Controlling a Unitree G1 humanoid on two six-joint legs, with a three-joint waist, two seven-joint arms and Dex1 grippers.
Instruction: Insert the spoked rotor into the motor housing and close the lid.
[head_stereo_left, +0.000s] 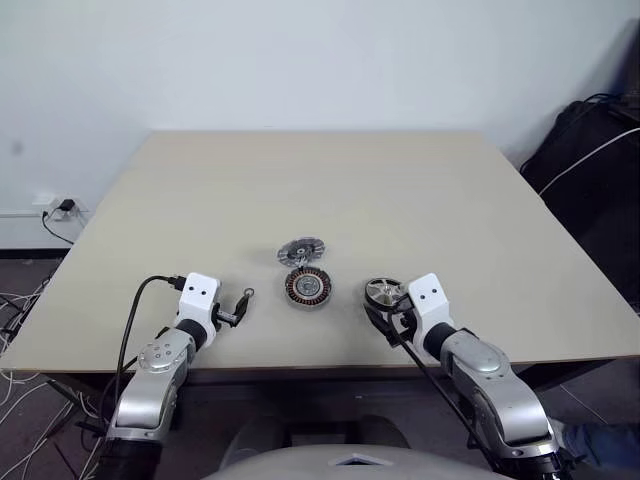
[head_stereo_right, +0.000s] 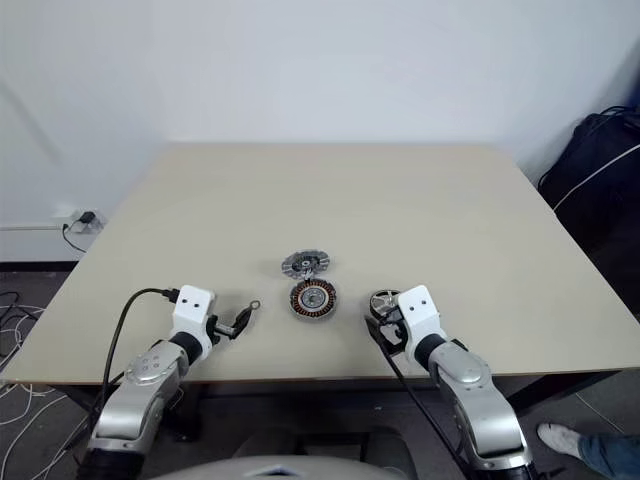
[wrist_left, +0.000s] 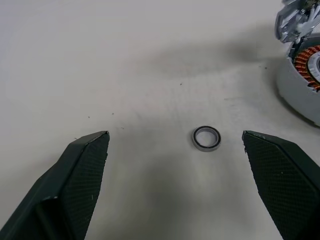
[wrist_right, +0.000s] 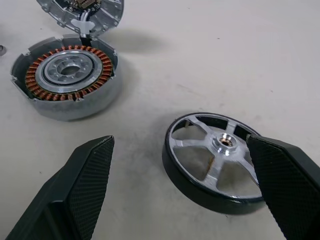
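On the table (head_stereo_left: 420, 190), the housing (head_stereo_left: 307, 287) sits near the middle with the lid (head_stereo_left: 301, 250) touching its far edge. The rotor (wrist_right: 215, 160) lies to the right, between the fingers of the open right hand (wrist_right: 185, 185). The left hand (wrist_left: 175, 180), also open, frames a tiny ring (wrist_left: 206, 138).

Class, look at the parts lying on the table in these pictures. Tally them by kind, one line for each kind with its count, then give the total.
Spoked rotor: 1
Motor housing with copper windings: 1
Lid, grey disc: 1
Small ring: 1
Total: 4 parts on the table
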